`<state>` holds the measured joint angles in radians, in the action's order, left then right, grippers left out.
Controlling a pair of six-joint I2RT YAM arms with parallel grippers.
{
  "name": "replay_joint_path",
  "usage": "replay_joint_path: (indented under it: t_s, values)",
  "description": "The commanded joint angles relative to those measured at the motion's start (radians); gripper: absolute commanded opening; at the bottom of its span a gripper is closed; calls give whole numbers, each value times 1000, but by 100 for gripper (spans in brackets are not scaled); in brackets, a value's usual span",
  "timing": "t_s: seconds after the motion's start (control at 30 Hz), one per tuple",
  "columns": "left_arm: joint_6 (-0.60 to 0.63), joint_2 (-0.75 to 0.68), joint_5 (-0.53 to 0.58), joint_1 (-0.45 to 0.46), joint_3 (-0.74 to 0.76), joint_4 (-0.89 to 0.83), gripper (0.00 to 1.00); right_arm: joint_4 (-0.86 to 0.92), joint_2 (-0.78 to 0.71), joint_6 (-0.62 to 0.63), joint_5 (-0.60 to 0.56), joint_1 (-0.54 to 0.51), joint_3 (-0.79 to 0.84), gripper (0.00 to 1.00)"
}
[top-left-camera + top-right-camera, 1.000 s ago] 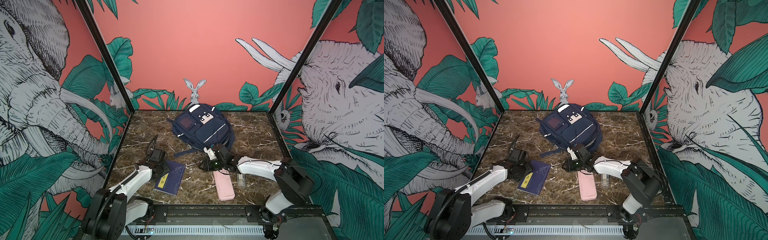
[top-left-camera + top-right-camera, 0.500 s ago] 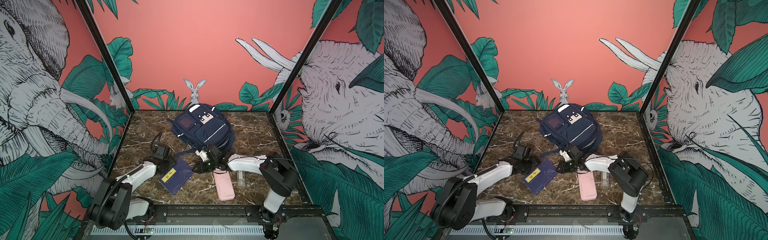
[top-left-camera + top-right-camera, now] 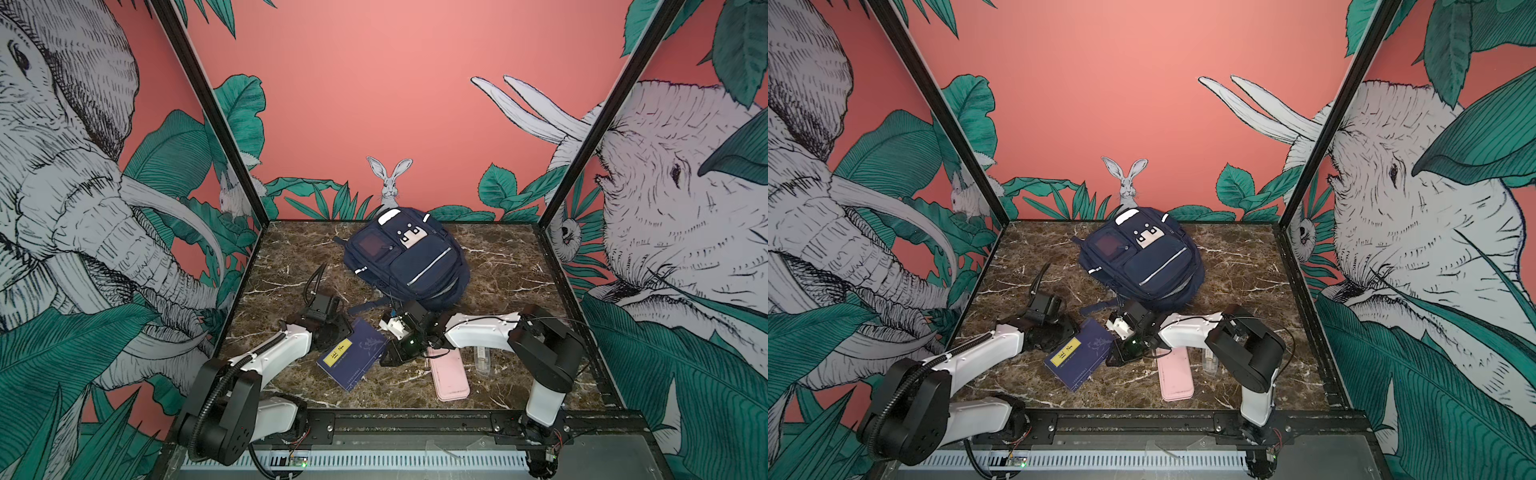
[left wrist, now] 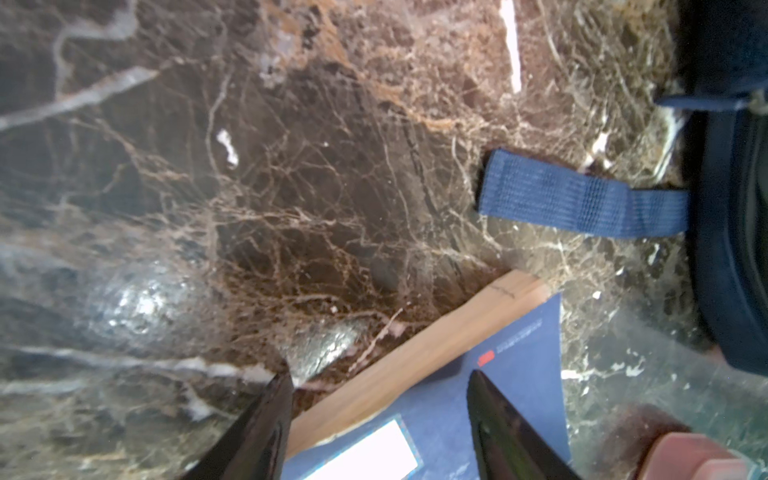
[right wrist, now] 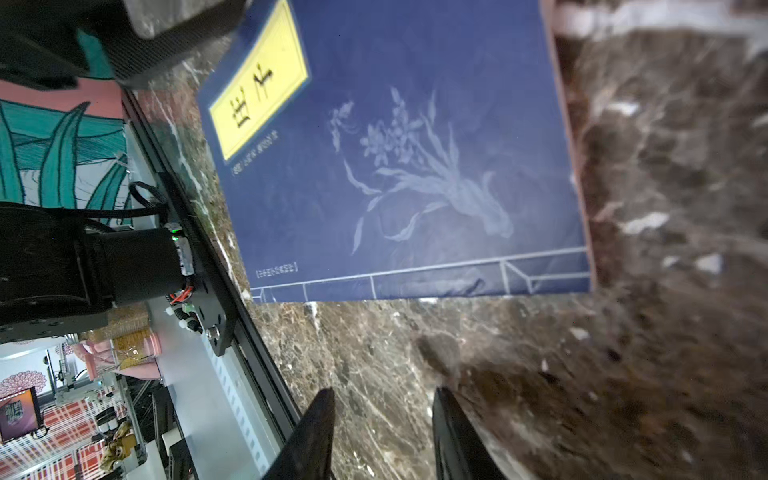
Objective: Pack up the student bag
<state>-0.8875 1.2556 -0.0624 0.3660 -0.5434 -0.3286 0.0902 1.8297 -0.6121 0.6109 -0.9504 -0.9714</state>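
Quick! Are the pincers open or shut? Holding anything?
Left pincer: open, over the book's edge.
Right pincer: open, empty.

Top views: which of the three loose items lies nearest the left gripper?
The navy book with the yellow label, right at the left gripper; the pink case and small clear item lie further right.

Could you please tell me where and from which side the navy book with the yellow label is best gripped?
Probably its tan page edge beside the label, approached low from the left, where the left gripper straddles it: the navy book lies flat, offering only thin edges.
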Motion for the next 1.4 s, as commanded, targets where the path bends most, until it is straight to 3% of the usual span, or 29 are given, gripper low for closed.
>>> replay_joint_path:
  t_s: [0.0,0.23,0.57,0.8,0.93,1.1,1.37]
  values:
    - [33,1,-16,4,46,-80,67,16,28,25,-9,-1,-40,39]
    - [76,13,-67,4,64,-40,66,27,105,15,-51,11,-111,43]
    - [188,66,-153,30,17,-43,65,-116,143,-88,-68,151,-119,43]
    - [149,80,-156,113,3,-29,65,-110,226,-109,-5,176,-258,43]
    - [114,67,-159,128,21,-7,64,-57,214,-77,-28,178,-286,43]
    - [119,42,-125,127,25,-55,64,41,102,-2,-117,180,-212,44]
    - [133,37,-97,128,35,-98,64,-65,35,-69,-93,156,-53,44]
